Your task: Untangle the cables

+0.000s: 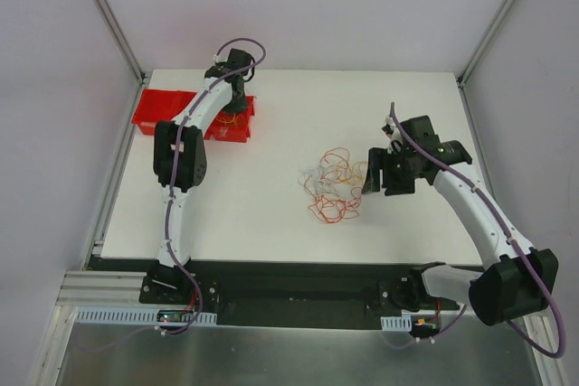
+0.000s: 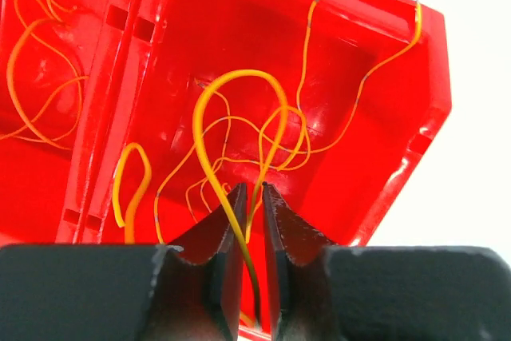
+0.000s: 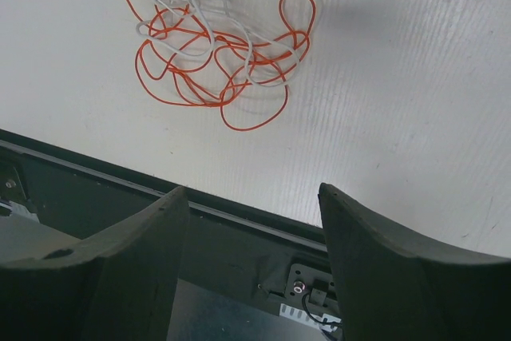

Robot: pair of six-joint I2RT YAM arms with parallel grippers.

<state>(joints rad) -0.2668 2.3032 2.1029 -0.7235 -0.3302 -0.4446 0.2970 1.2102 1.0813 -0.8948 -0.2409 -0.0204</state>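
Left gripper point(image 2: 253, 189) over red bin point(image 2: 239, 13), pinching a yellow wire point(image 2: 239, 74).
Right gripper point(image 3: 251, 192) spread wide, beside cable tangle point(image 3: 211, 55).

Two robot arms, left arm point(image 1: 178, 155) at nine o'clock, right arm point(image 1: 470, 201) at four o'clock, at least two red bins point(image 1: 161, 115) at ten o'clock, one tangle of cables point(image 1: 333, 185) near centre, strand count unclear.

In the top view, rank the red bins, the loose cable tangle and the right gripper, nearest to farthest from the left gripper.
1. The red bins, far left, directly under the left gripper.
2. The cable tangle, mid-table.
3. The right gripper, just right of the tangle.
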